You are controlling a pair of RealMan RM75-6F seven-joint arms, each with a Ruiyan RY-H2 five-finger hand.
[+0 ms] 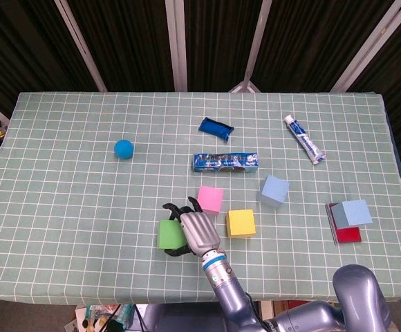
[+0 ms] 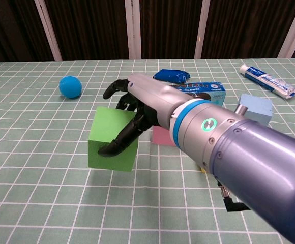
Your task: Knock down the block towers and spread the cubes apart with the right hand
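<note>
- Green-checked tabletop (image 1: 62,207) carried everything but the green cube.
- Right hand (image 1: 198,232) gripped the green cube (image 1: 171,234), fingers (image 2: 118,145) wrapped over its top and front.
- Pink cube (image 1: 210,199) sat just beyond the green cube, yellow cube (image 1: 241,223) to its right, all apart.

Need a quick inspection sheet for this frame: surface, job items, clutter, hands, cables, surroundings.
Surface: table under a green checked cloth, flat.
Job's things: green cube held above the cloth in the right hand; pink cube, yellow cube and light blue cube lie singly, apart; another light blue block sits on a red block near the right edge.
Clutter: blue ball, dark blue pouch, long blue box, toothpaste tube.
Hands: right hand has its fingers over the green cube's top and side; left hand not in view.
Cables: some at the far left edge, off the table.
Surroundings: dark curtains with pale frame bars behind.
</note>
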